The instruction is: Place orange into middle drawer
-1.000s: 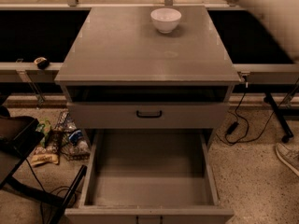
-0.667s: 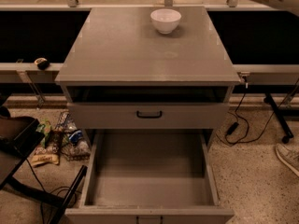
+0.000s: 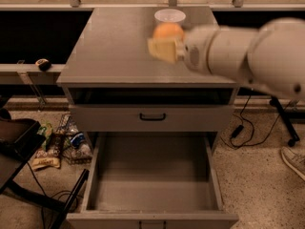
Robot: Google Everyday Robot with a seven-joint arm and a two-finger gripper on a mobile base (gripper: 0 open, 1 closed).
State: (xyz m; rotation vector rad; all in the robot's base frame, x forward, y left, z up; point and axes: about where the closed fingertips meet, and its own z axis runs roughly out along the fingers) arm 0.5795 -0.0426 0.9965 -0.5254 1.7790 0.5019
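- The step in hand was the carry: the orange sat at the tip of the gripper, which appeared to be clamped on it, over the table top towards its far edge and right of centre.
- The orange showed just in front of the white bowl, which stood at the table's far edge. I could not tell whether fruit and bowl touched.
- The middle drawer stood pulled out below the table's near edge, tray bare, well apart from the orange.
- The upper drawer front was shut above it.
- Next, by my judgement, the fruit had to come forward past the near edge, then down over the tray's middle before release, clear of the upper handle.
- The arm reached in level from the right edge, its thick white forearm crossing the near right corner, with the gripper pointing left.
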